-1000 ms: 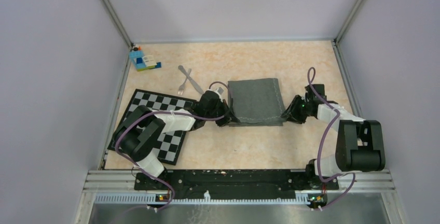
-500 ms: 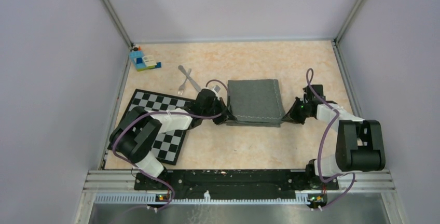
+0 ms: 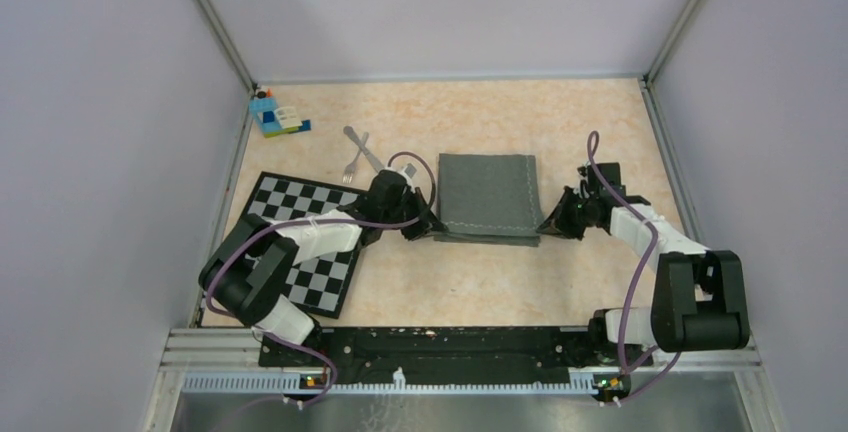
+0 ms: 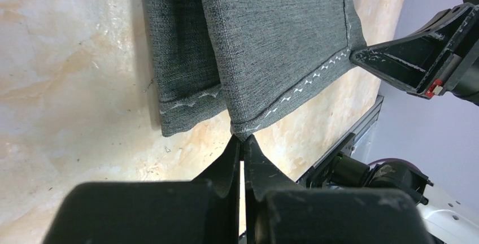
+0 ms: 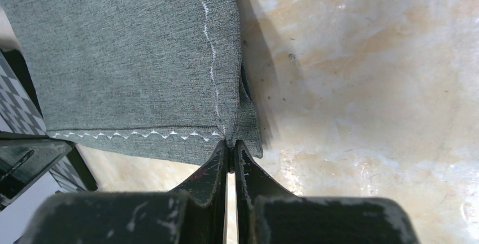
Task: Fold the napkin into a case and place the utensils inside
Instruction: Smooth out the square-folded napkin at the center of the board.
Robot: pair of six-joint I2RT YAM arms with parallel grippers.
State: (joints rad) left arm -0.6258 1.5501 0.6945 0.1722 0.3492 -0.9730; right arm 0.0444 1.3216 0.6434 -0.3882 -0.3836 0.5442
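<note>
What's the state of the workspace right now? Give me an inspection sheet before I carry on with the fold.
Surface: beige marbled tabletop, no spills seen.
Job's things: dark grey napkin at centre, doubled over, not yet a case; fork and knife lie crossed to its far left, outside it.
Clutter: checkered mat under the left arm; toy-brick block in the far left corner.
Grippers: left gripper shut on the top layer's near-left corner; right gripper shut on its near-right corner.
Cables: purple cables loop along both arms, clear of the cloth.
Surroundings: plain walls; metal rail along the near edge.
</note>
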